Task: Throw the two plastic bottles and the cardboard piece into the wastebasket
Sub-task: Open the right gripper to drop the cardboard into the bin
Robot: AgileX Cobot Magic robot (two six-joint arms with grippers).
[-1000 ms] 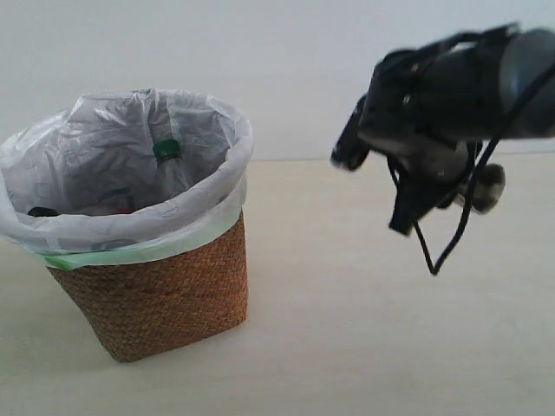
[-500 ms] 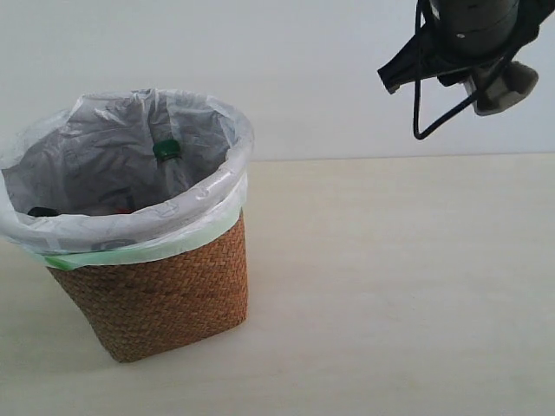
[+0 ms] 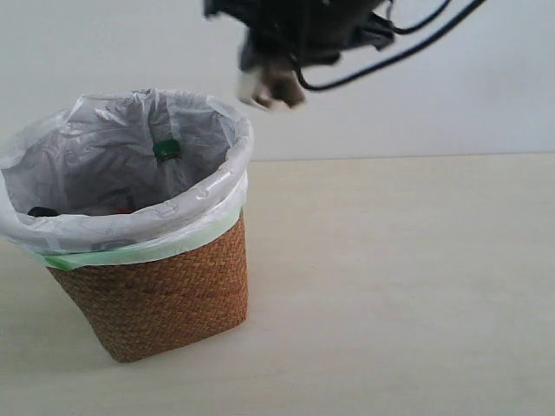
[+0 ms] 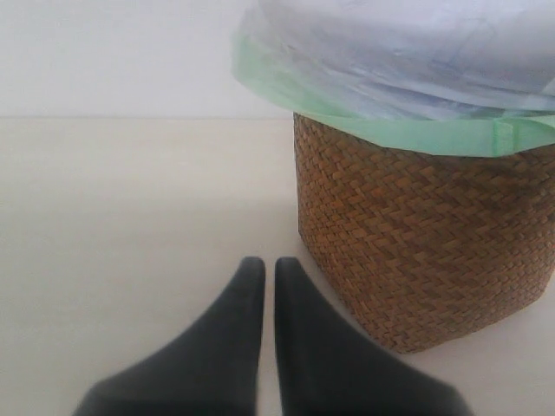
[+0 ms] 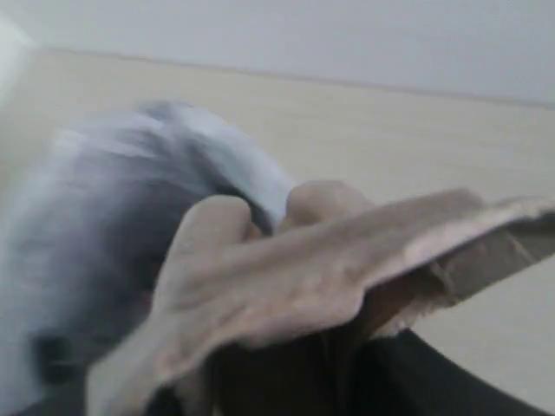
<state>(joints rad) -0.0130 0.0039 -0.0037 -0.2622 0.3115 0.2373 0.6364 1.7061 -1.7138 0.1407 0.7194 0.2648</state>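
R gripper [image 3: 276, 62] is up high, blurred, just right of the rim of the round brown woven wicker wastebasket [image 3: 165, 295] w/ its white plastic liner. It's clamped on the small grey-brown moulded pulp cardboard piece [image 3: 270, 88]. The right wrist view shows that piece close up and blurred, w/ the pale liner beyond it. L gripper [image 4: 267, 290] sits low over the pale table [image 4: 113, 225], jaws pressed together w/ nothing in them, near the basket's wicker wall.

Progress, as I read it: 2 of 3 done. Both clear plastic bottles look to be inside. You can see the green cap [image 3: 166, 149] up against the liner and the black cap [image 3: 42, 211] low by the near rim, w/ a hint of red label beside it. Only the cardboard is left. You need it over the opening, then let go.

The piece itself is thin, pale beige-brown and bumpy, w/ a rough edge. It holds approx flat in the grip, so it's stiff enough. It's prob light and may drift on the drop, so centre it over the bag first.
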